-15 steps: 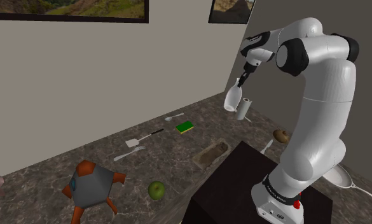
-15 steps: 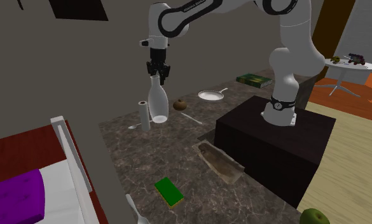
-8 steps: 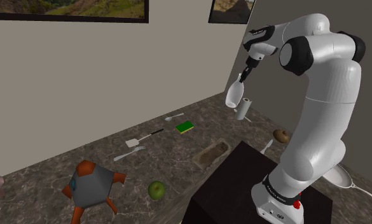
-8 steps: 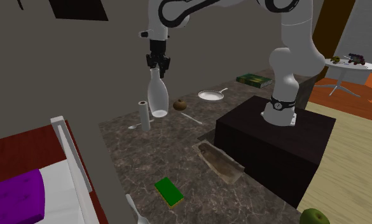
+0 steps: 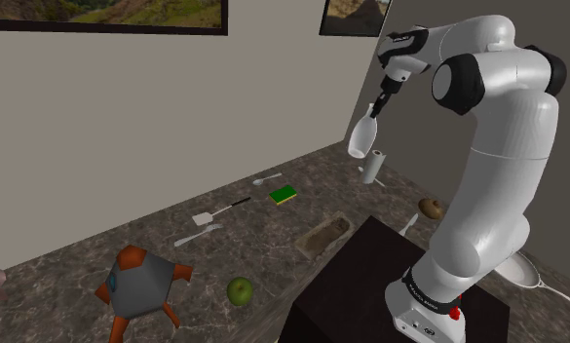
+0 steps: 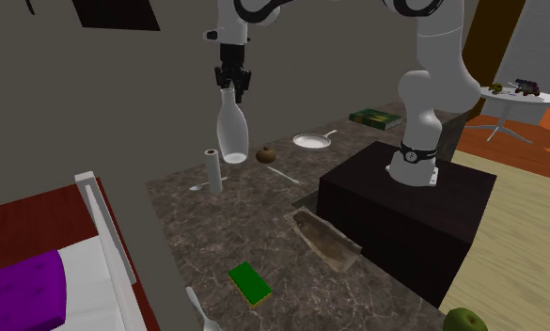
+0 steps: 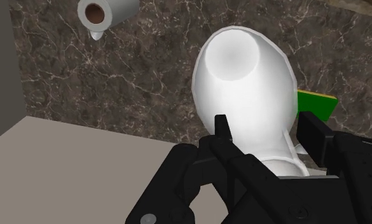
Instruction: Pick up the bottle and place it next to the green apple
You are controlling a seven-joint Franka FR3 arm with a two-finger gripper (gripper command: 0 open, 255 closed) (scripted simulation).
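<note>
Right now my gripper (image 6: 232, 83) is clamped on the neck of the white bottle (image 6: 231, 132), one black finger on either side of it, as the wrist view shows with the fingers (image 7: 221, 130) pressed against the neck. The bottle hangs body-down beneath the claw, clear of the counter, its base wide and rounded; in the shoulder view it leans a little off vertical. Just below and beside it a roll of paper (image 6: 211, 169) stands upright on the counter, its brown core visible from the wrist camera. Near the stand (image 6: 404, 216) lies a long brown trough (image 6: 327, 240), and I can't quite judge what its hollow holds. A pale frying pan (image 6: 311, 142) sits further back, with a brown, roundish thing (image 6: 266, 154), possibly a kiwi, between it and the roll. A green sponge (image 5: 285, 195) lies flat on the dark marbled counter (image 5: 68, 278), with a spatula (image 5: 214, 214) beyond it in the shoulder view. The green apple (image 5: 239, 290) rests well apart from the bottle, at the counter's other end, next to an orange-and-grey object (image 5: 141, 285). Behind the counter is a plain beige wall with framed landscapes; the second exterior view also shows a bed with a purple cover (image 6: 19, 282).
</note>
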